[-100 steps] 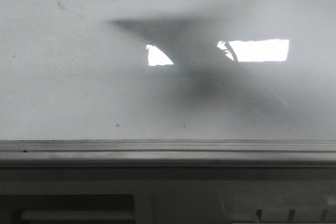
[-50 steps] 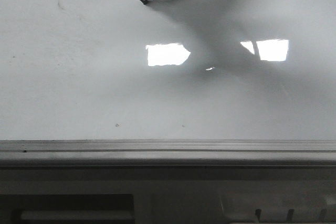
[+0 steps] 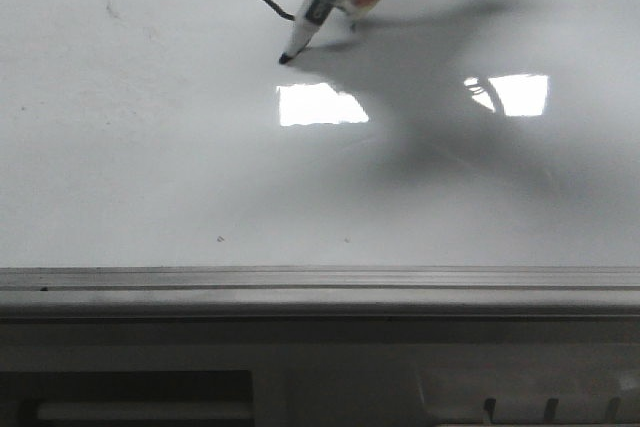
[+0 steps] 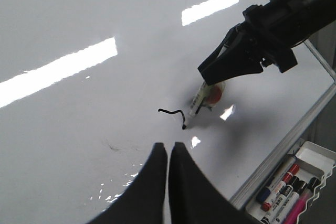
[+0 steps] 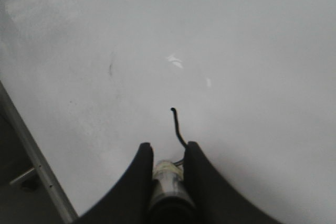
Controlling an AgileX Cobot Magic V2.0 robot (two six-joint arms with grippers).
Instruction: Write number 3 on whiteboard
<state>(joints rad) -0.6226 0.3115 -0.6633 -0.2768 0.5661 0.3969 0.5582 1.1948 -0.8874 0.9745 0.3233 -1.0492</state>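
Observation:
The whiteboard (image 3: 150, 147) is glossy white with a grey edge strip (image 3: 320, 282) at its near side. A short black curved stroke (image 3: 276, 8) is all that shows of the number 3. It also shows in the left wrist view (image 4: 170, 112) and the right wrist view (image 5: 177, 127). My right gripper (image 4: 218, 69) is shut on a white marker (image 3: 325, 2), whose tip (image 3: 286, 58) touches the board just below the stroke. The marker sits between its fingers (image 5: 168, 148). My left gripper (image 4: 169, 145) is shut and empty, held well away from the stroke.
A white tray (image 4: 315, 156) with several markers hangs beyond the board's edge strip (image 4: 283, 150). Small dark specks (image 3: 220, 239) and a faint smudge (image 3: 115, 12) mark the board. Bright light reflections (image 3: 320, 104) lie on it.
The marker came down from the far edge, touched the board and drew a short curved stroke. Its tip has moved toward the near edge and slightly right.

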